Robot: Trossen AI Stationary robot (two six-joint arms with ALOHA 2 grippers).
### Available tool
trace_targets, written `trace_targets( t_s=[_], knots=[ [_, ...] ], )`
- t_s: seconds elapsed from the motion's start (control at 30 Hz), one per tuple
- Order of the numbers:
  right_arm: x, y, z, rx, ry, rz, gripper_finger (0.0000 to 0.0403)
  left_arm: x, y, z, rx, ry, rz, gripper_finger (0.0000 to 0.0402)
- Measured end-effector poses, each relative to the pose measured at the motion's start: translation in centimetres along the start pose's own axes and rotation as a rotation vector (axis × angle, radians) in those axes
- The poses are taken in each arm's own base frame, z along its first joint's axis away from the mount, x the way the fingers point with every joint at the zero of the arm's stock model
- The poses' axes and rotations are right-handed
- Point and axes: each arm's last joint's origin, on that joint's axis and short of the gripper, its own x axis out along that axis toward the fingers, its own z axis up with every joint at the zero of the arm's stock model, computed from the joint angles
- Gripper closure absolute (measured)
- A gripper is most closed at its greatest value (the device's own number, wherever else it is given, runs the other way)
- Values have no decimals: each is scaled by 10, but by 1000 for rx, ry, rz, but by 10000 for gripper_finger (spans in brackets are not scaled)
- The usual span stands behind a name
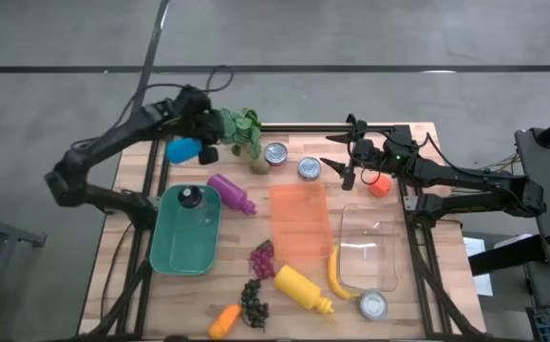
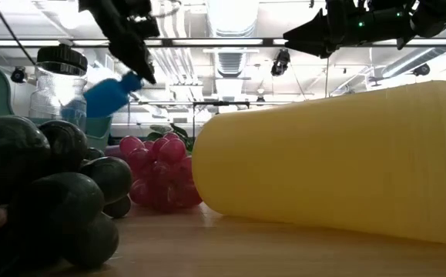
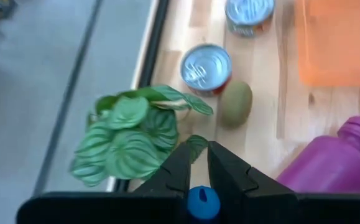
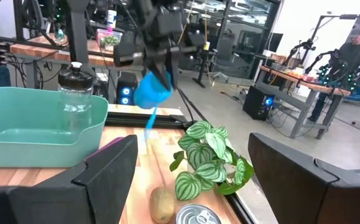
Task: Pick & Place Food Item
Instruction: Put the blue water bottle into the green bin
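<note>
The left gripper clamps a blue bottle above the table's eleven o'clock corner, beside a leafy plant. The right gripper, fingers spread and empty, hovers at one o'clock.

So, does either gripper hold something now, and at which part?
The left gripper holds the blue bottle by its cap end, lifted above the table. The right gripper is open and holds nothing.
</note>
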Motion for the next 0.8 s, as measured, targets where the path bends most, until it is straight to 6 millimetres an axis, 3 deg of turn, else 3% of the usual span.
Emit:
trace_targets(
  t_s=[0.43, 0.8],
  knots=[
    [0, 0, 0, 0, 0, 0, 97, -97, -13, -4, -119, -269, 165, 361],
    [0, 0, 0, 0, 0, 0, 97, -174, -25, -6, -238, -551, 170, 361]
  ],
)
